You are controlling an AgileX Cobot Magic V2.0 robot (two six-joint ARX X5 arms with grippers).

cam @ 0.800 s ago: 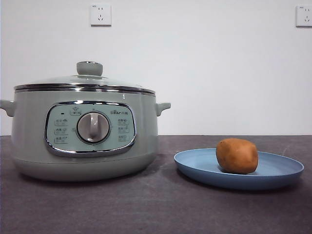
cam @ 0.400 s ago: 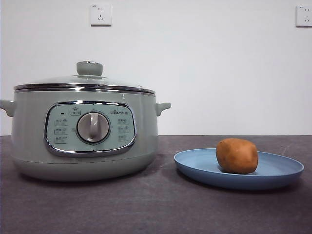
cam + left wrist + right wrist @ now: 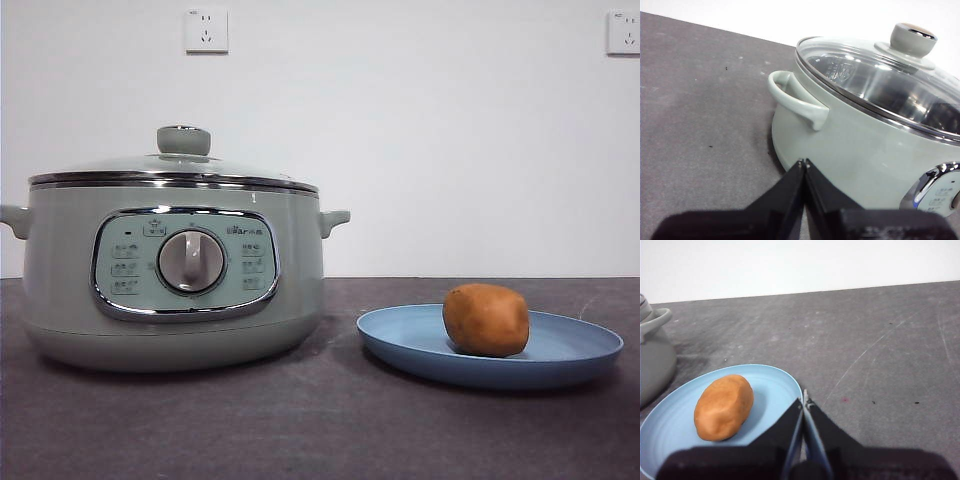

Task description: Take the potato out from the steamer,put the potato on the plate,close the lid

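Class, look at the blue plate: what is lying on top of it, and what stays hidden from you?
The potato lies alone on the plate, off-centre toward the steamer side in the right wrist view. Its underside and the patch of plate beneath it are covered.

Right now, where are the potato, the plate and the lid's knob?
potato (image 3: 486, 319), front view, middle of its skin.
plate (image 3: 400, 345), front view, bare rim.
lid (image 3: 184, 140), front view, its green knob.

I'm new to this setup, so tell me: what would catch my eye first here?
A large pale sage-green electric steamer stands on the dark table, its domed glass lid closed. Beside it, an orange-brown potato lies on a shallow light blue plate. Both grippers, left and right, are shut and hold nothing.
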